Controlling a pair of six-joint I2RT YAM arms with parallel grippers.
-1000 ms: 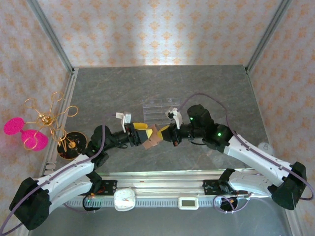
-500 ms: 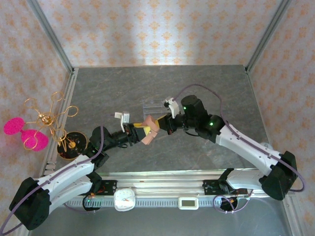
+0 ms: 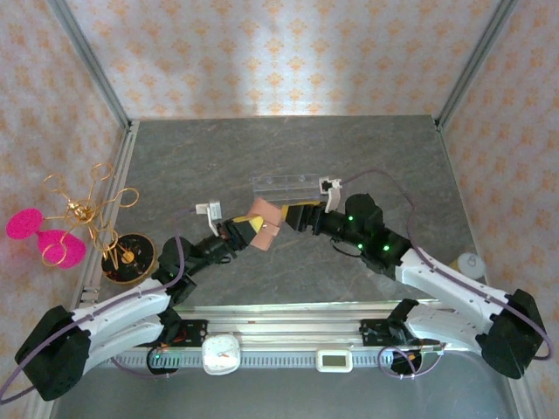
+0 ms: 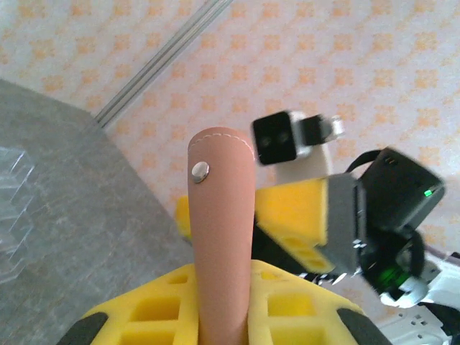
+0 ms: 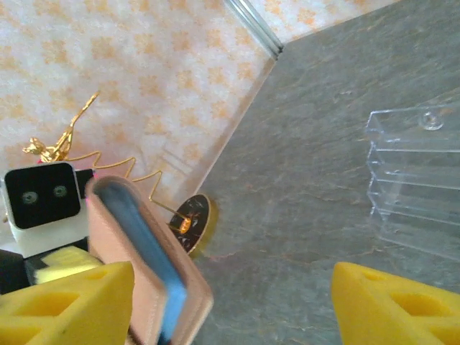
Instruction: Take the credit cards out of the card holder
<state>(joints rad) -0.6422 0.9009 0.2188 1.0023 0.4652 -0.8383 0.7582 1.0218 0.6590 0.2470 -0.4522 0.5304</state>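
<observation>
- Card holder [image 3: 262,220] hangs above the table [image 3: 218,157], just before the clear rack [image 3: 284,186], one end clamped between my left fingers [image 4: 154,316].
- My right fingers [image 5: 402,309] stand wide apart beside it, gripping nothing.
- I judge I'm reaching for the first card; next I must pinch the blue card [image 5: 147,248] alone.
- Its long axis runs straight out from my left fingers, snap [image 4: 200,169] end leading and mouth facing my right wrist.

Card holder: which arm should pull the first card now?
Right, probably. The left gripper is shut on the card holder; the right gripper has open jaws, with the blue card exposed between them.
</observation>
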